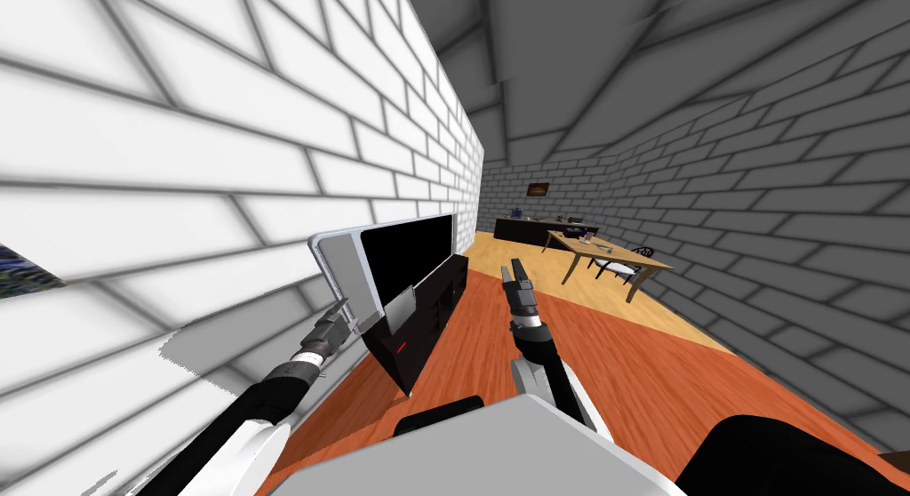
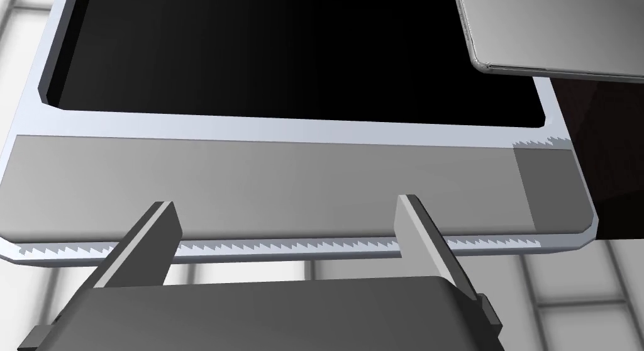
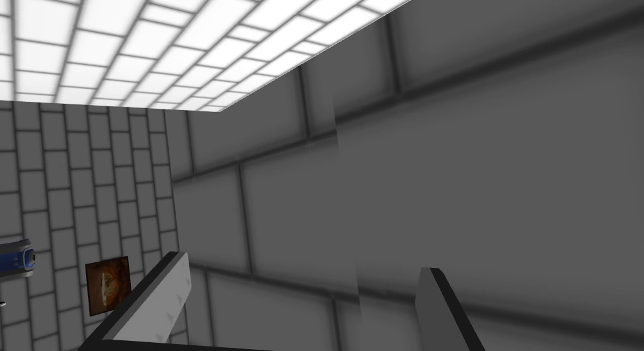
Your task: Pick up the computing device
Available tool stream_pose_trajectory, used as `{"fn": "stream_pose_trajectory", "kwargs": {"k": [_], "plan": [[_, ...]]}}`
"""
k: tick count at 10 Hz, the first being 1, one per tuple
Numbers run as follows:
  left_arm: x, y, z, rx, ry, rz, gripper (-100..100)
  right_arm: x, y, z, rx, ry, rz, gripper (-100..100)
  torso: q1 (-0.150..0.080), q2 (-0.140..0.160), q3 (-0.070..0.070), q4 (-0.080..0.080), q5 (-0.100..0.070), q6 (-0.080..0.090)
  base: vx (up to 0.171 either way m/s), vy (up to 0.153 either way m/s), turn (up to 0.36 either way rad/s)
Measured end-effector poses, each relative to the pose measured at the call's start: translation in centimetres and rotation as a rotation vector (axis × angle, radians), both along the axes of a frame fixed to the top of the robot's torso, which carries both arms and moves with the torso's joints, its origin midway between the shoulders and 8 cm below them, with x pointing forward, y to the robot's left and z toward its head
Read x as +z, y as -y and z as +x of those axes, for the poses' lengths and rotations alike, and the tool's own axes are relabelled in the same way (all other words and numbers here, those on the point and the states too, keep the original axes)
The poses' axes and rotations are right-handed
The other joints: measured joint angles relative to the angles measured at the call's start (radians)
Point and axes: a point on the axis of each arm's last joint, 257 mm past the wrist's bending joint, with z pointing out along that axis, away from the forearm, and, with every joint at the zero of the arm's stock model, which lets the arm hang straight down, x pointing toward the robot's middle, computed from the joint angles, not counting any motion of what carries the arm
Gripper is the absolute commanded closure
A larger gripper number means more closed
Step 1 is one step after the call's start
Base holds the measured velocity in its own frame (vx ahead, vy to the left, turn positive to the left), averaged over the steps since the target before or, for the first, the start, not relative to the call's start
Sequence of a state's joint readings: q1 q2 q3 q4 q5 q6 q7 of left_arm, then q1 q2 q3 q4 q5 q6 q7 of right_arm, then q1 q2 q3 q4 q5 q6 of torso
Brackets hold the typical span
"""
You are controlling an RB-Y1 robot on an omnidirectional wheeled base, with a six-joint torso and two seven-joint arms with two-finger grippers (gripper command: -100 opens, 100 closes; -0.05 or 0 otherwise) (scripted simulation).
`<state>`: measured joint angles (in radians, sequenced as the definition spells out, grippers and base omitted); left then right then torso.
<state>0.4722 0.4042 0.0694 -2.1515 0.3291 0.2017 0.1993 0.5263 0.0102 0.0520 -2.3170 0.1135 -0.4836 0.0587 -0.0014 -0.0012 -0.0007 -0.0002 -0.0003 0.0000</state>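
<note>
Looking at the computing device: thin grey laptop-like slab with rounded corners, in front of a silver-framed TV with a black screen. Stands on a dark low cabinet (image 1: 435, 317) against the white brick wall (image 1: 178, 162), about 11 o'clock from the chest in the head view.

Left claw (image 2: 283, 202) up at the TV's near side edge, aimed at the grey side panel. Fingers (image 2: 151, 237) spread wide, tips overlapping the near rim of the frame in the left wrist view. Contact with the rim: cannot tell. Nothing pinched between them. In the head view, same claw (image 1: 354, 320) sits at the near lower corner of the TV, out from the wall.

The slab (image 2: 541, 33) stands in front of the near lower part of the screen; in the head view the slab (image 1: 402, 304) shows at 2 o'clock from the left claw, in front of the screen and above the cabinet top.

Right claw (image 1: 514, 273) held up at 12 o'clock over the orange wood floor (image 1: 640, 357), well apart from the TV. Fingers (image 3: 157, 297) spread, holding nothing.

Far end of the room, about 1 o'clock: wooden worktop (image 1: 613, 251) with small items on it, chair just beside it, dark sideboard (image 1: 533, 228) against the grey brick back wall.
</note>
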Motion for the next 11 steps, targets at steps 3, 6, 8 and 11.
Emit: {"fn": "stream_pose_trajectory", "kwargs": {"k": [3, 6, 8, 11], "plan": [[-2.2, -0.7, -0.1, 0.003, -0.086, -0.032, -100, 0.0, 0.0, 0.0, 0.000, 0.000, 0.000, 0, 0.000, -0.001, 0.000, 0.000, 0.000, 0.000, 0.023, -0.026, 0.016], [-4.3, -1.4, -0.6, 0.009, -0.173, -0.065, -100, 0.0, 0.0, 0.0, 0.000, 0.000, 0.000, 0, 0.000, -0.001, 0.000, 0.000, 0.000, 0.000, 0.025, -0.022, 0.013], [-5.5, -1.9, -0.9, 0.016, -0.227, -0.082, -100, 0.0, 0.0, 0.0, 0.000, 0.000, 0.000, 0, 0.000, 0.000, 0.000, 0.000, 0.000, 0.000, 0.019, -0.028, 0.015], [-7.4, -2.7, -1.4, 0.028, -0.313, -0.114, -100, 0.0, 0.0, 0.0, 0.000, 0.000, 0.000, 0, 0.000, 0.000, 0.000, 0.000, 0.000, 0.000, 0.028, -0.028, 0.011]]}}
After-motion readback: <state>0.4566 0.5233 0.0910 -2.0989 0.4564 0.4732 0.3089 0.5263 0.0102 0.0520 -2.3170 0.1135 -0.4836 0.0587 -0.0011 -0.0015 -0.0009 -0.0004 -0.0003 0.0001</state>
